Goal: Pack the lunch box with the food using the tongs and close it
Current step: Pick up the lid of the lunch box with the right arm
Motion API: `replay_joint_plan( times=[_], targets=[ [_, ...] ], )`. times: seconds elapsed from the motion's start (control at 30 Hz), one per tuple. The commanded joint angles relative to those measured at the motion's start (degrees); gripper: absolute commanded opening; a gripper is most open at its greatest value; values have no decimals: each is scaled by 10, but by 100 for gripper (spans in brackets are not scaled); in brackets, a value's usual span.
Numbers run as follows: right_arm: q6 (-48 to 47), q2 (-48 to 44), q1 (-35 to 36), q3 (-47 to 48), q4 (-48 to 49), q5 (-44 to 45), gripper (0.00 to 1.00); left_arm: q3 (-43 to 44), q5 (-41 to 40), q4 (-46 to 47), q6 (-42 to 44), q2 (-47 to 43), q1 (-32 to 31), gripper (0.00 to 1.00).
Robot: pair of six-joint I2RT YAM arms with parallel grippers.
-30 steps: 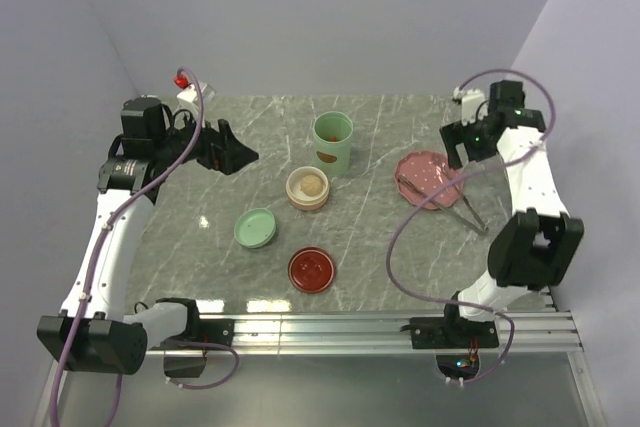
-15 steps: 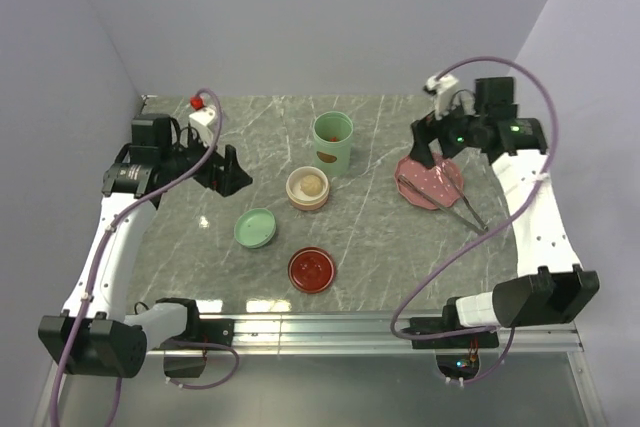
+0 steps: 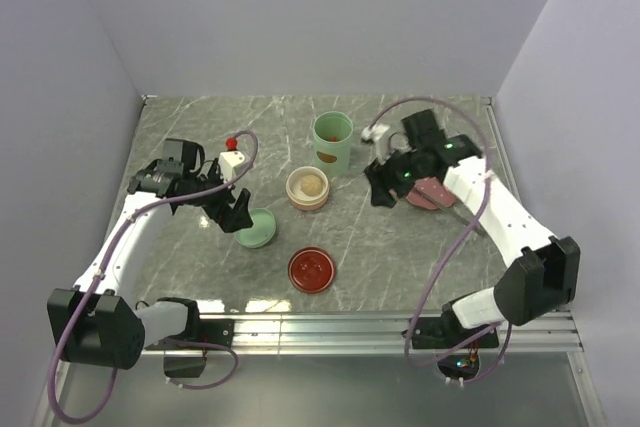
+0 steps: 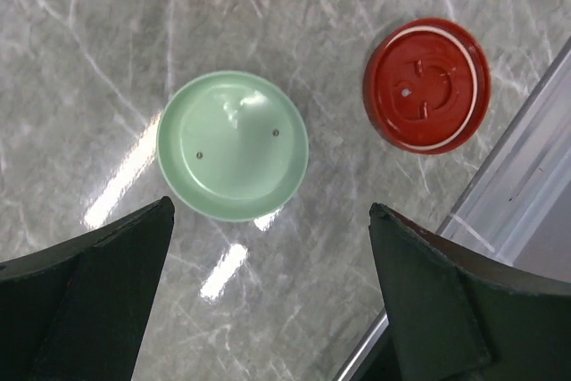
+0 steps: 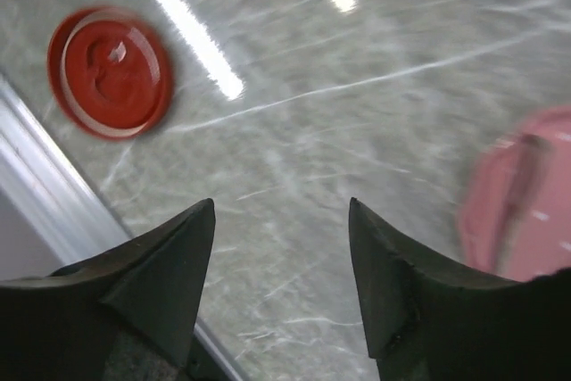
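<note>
- left claw (image 4: 269,211) hangs wide open with nothing between its 2 fingers (image 4: 98,283), right over the green lid (image 4: 233,145) on the marble table (image 4: 80,51).
- the top view puts that left claw just at the lid's left edge, well above it, not touching that i can see.
- red lid (image 3: 313,269) lies flat near the front rail, apart from the green lid and a little to its right.
- behind them the beige bowl (image 3: 307,187) stands uncovered, and the tall green cup (image 3: 332,141) stands upright just behind it.
- right claw (image 5: 281,204) is spread and empty too, bare table showing in its gap, hovering mid-table between the beige bowl and the pink plate (image 3: 432,195).
- tongs (image 5: 520,176): a thin dark streak across the pink plate at the right edge of the right wrist view, blurred, untouched.
- food: can't pick it out, since the plate is half behind the right arm from above and smeared in the wrist view.
</note>
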Motion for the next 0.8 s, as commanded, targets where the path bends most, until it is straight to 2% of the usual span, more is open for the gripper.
replay_joint_plan(
  times=[0.0, 0.03, 0.17, 0.27, 0.3, 0.4, 0.77],
  targets=[
    [5, 14, 75, -32, 26, 35, 66, 6, 58, 39, 16, -20, -1, 97],
    [7, 19, 117, -36, 32, 45, 64, 9, 72, 52, -3, -21, -1, 97],
    [28, 67, 211, -32, 48, 66, 54, 6, 166, 117, -72, -52, 12, 96],
    [47, 119, 264, 1, 45, 78, 50, -11, 179, 202, -147, -91, 18, 96],
    [52, 143, 272, 8, 45, 83, 49, -20, 169, 220, -182, -101, 18, 96],
    [67, 191, 294, 30, 49, 118, 44, -24, 150, 262, -208, -131, 18, 97],
    [101, 267, 319, 31, 80, 143, 38, -34, 141, 244, -179, -162, 18, 97]
  ],
)
